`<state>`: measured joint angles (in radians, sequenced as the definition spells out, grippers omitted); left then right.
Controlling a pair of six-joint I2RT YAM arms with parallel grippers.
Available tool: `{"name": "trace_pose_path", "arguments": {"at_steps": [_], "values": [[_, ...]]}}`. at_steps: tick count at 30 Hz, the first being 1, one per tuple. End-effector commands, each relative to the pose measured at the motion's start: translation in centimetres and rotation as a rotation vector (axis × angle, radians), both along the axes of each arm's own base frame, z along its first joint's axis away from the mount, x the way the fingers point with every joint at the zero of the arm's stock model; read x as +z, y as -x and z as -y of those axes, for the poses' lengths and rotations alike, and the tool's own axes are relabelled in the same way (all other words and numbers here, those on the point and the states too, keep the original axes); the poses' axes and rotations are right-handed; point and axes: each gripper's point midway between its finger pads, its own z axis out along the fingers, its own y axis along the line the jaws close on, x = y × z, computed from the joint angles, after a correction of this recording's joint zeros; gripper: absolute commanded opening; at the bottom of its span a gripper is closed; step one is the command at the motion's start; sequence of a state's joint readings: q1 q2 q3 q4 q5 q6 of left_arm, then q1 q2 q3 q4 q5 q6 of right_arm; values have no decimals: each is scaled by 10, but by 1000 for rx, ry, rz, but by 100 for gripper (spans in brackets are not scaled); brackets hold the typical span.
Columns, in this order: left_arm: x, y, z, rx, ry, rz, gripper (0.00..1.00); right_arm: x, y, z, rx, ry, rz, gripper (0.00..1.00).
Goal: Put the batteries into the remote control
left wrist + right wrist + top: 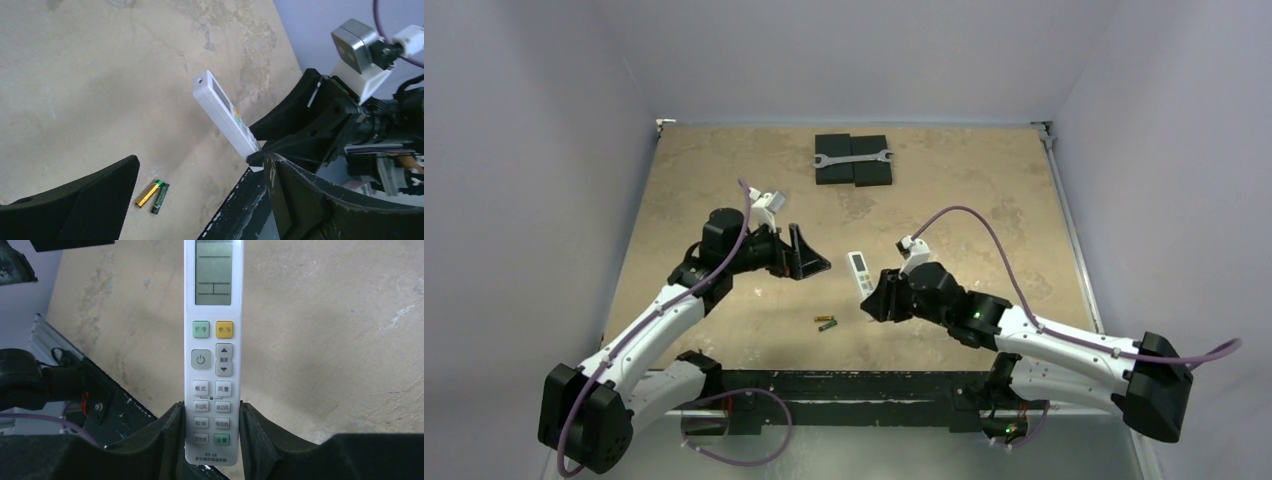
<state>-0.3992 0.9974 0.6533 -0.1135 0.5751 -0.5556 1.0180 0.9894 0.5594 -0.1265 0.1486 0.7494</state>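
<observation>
Over the tan tabletop (724,180), the left gripper (809,255) is spread wide and empty, the slim white plastic remote control (212,340) is clamped at its button end by the right gripper (210,415), and the thin cylindrical gold battery (148,194) and dark green battery (160,198) are seen lying side by side, neither yet loaded.

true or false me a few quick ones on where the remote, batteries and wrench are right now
1. The right hand grips the remote at its button end. True.
2. The left hand holds a battery. False: it is open and empty.
3. Both batteries lie side by side on the table. True.
4. The wrench lies next to the batteries. False: it rests on the black blocks at the far side of the table.
</observation>
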Motion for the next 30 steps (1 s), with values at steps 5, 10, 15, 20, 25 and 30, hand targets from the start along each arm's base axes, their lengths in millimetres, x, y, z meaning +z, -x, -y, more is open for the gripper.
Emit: {"name": "trace_pose_path", "arguments": {"at_steps": [5,10,15,20,25,30], "values": [[35,21,22,-123,267,28,96,45,8,-17,165,-297,4,0],[38,33,27,-161,387,-8,96,60,22,-27,262,-419,-17,0],[42,39,28,-184,448,-23,96,85,39,-35,357,-612,-24,0],[55,48,28,-211,533,-18,96,95,49,-38,411,-753,-54,0],[62,56,27,-240,577,-16,93,110,58,-39,462,-901,-86,0],[69,61,27,-255,610,-11,89,119,59,-43,496,-981,-124,0]]}}
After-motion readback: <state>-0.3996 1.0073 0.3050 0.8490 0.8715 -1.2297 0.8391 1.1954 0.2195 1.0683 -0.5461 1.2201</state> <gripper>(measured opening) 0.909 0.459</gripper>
